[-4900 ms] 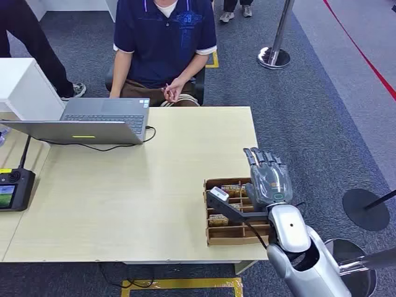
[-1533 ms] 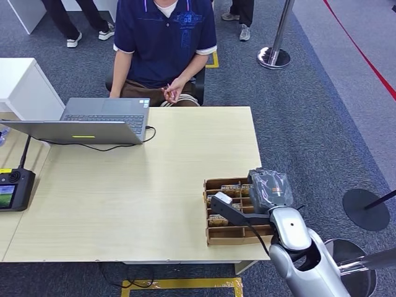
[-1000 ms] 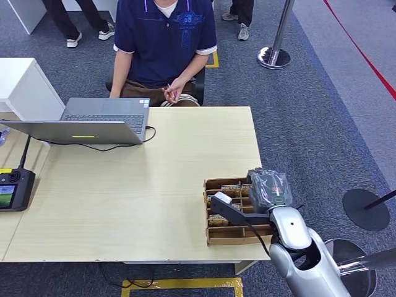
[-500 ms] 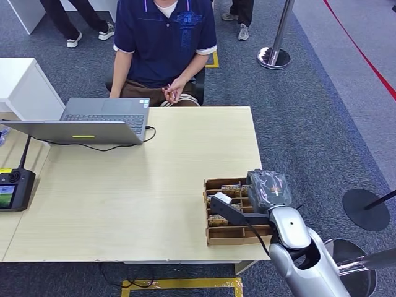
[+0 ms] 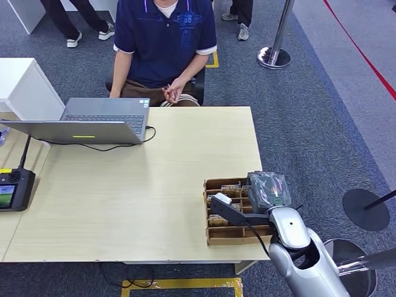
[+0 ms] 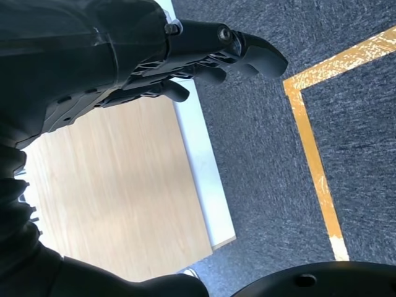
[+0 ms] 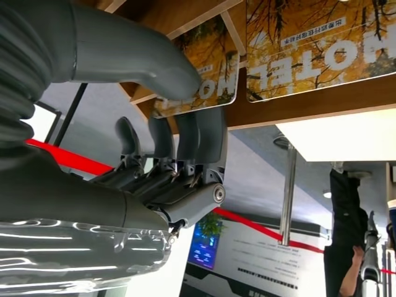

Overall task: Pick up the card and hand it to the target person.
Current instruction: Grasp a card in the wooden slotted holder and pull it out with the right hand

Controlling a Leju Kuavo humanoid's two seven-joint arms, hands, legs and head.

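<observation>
While the right hand [image 5: 270, 189] curls over the card box [image 5: 233, 230], the pick is underway.
Fingers [image 7: 187, 139] seem clenched on a card [image 7: 205, 74] near the desk's [image 5: 140, 198] right front corner; whether they grip it I cannot tell. Next: lift clear.

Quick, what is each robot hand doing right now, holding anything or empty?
Left robot hand: open, holding nothing, hanging beside the table edge.
Right robot hand: curled over the brown wooden compartment tray of cards; cannot tell whether it grips one.
</observation>
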